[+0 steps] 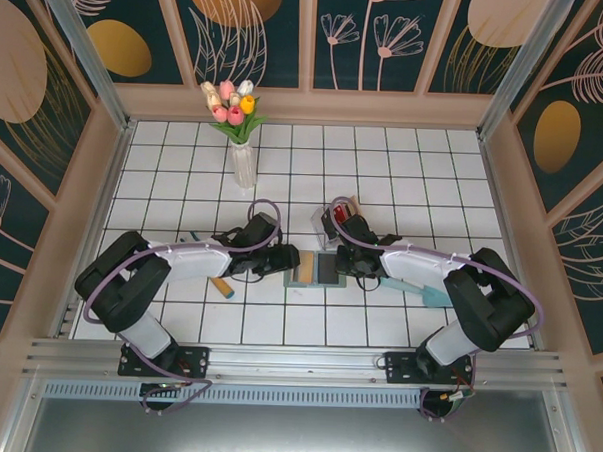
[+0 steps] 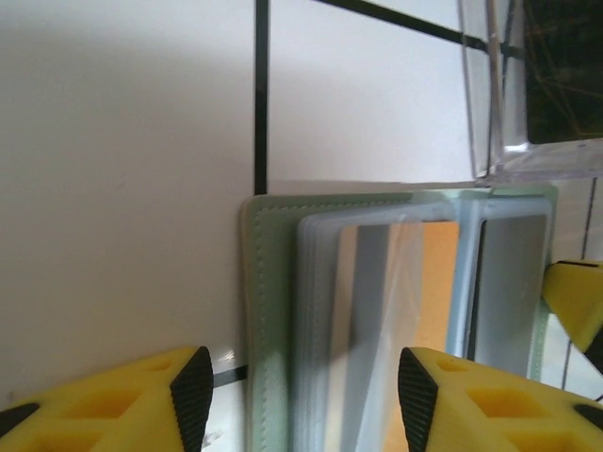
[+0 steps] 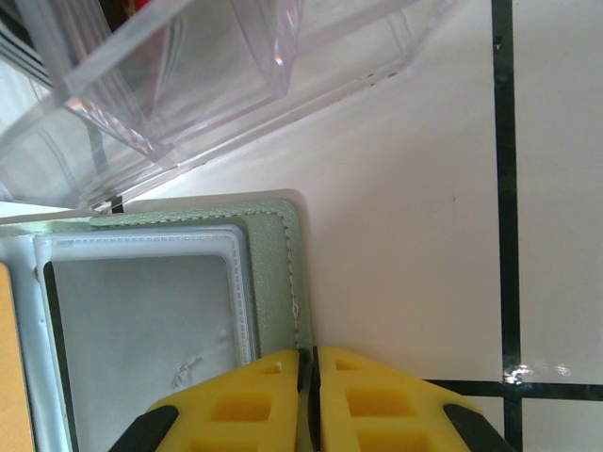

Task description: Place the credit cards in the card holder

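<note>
The left gripper (image 2: pixel 303 391), parted, straddles the card holder (image 2: pixel 271 282); right gripper (image 3: pixel 309 377), closed, meets its edge

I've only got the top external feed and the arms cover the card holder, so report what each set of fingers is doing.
Observer: The left fingers stand open over the card holder's stitched edge.
Operator: Now the right.
Observer: The right fingers are shut at its opposite edge, apparently pinching the green cover.
Operator: Describe the pockets.
Observer: Clear sleeves, side by side; a tan card shows through one.
</note>
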{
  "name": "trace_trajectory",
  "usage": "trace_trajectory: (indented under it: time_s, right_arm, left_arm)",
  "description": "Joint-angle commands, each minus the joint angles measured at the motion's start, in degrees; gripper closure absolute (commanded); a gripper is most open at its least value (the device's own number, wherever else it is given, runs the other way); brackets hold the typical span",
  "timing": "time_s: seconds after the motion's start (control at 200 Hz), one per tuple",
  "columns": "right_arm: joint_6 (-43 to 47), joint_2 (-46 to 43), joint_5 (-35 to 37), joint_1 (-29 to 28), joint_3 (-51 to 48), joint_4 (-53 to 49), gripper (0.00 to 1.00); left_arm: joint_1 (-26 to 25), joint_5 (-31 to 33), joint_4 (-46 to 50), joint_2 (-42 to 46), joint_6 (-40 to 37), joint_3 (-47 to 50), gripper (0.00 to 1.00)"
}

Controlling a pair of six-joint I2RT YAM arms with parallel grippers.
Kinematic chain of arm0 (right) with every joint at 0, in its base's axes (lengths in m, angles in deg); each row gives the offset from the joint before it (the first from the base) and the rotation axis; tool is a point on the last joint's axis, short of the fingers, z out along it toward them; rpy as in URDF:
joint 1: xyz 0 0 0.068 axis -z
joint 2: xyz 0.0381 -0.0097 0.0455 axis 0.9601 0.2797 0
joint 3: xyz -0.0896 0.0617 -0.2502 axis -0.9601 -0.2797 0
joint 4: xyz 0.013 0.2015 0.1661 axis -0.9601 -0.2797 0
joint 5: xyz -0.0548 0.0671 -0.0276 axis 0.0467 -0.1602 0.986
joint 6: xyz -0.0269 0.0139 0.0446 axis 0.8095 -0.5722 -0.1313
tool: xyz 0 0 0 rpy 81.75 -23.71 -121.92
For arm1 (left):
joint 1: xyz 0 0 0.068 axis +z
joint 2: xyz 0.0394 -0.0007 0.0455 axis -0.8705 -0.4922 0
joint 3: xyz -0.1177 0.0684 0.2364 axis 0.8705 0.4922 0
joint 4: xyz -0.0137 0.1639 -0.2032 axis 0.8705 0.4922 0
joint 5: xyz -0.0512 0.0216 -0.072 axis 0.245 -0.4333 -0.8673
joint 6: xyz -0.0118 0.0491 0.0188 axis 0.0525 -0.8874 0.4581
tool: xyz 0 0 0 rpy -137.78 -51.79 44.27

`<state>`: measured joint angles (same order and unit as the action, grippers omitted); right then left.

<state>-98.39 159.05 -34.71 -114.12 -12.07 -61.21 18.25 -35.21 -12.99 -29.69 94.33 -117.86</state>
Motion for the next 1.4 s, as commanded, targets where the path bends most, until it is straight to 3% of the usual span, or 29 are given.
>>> trace_trajectory:
  time_s: [0.0, 0.145, 0.365, 0.475, 0.686, 0.846, 0.971, 1.126, 1.396]
  right_arm:
    - [-0.4, 2.7, 2.1, 1.0, -2.3, -0.8, 0.88]
    - [-0.3, 2.6, 1.9, 1.0, -2.2, -0.8, 0.88]
    - [-0.4, 2.8, 1.7, 1.0, -2.1, -0.6, 0.90]
    - [-0.3, 2.6, 1.2, 1.0, -1.8, -0.4, 0.90]
    - [-1.6, 0.4, -4.5, 1.0, -2.4, 4.1, 0.90]
    - [-4.1, -0.8, -10.1, 0.9, -3.6, 9.5, 0.89]
    - [-5.0, -3.0, -7.3, 0.8, -3.2, 7.2, 0.80]
    - [-3.8, -4.8, -1.6, 0.5, -1.0, 0.4, 0.67]
    - [-3.1, -6.7, -5.1, 0.2, -0.8, 1.1, 0.66]
  left_arm:
    - [-0.1, -4.5, -3.8, -2.0, 1.0, 0.4, 0.47]
    - [-0.2, -7.1, -6.2, -2.0, 1.2, 0.4, 0.56]
    - [-0.1, -7.5, -5.6, 1.1, 1.3, -0.2, 0.82]
    - [-0.1, -6.1, -2.8, 3.4, 0.4, -0.8, 1.00]
    - [-0.1, -3.0, 10.8, 5.4, -6.5, -7.2, 1.00]
    - [-0.2, 2.8, 24.9, 4.7, -12.3, -14.0, 1.00]
    - [-0.2, 5.7, 32.2, 2.9, -15.1, -20.0, 1.00]
    - [-0.3, 7.0, 33.1, 3.1, -15.4, -21.1, 1.00]
    - [-0.3, 6.4, 31.4, 3.5, -14.7, -20.6, 1.00]
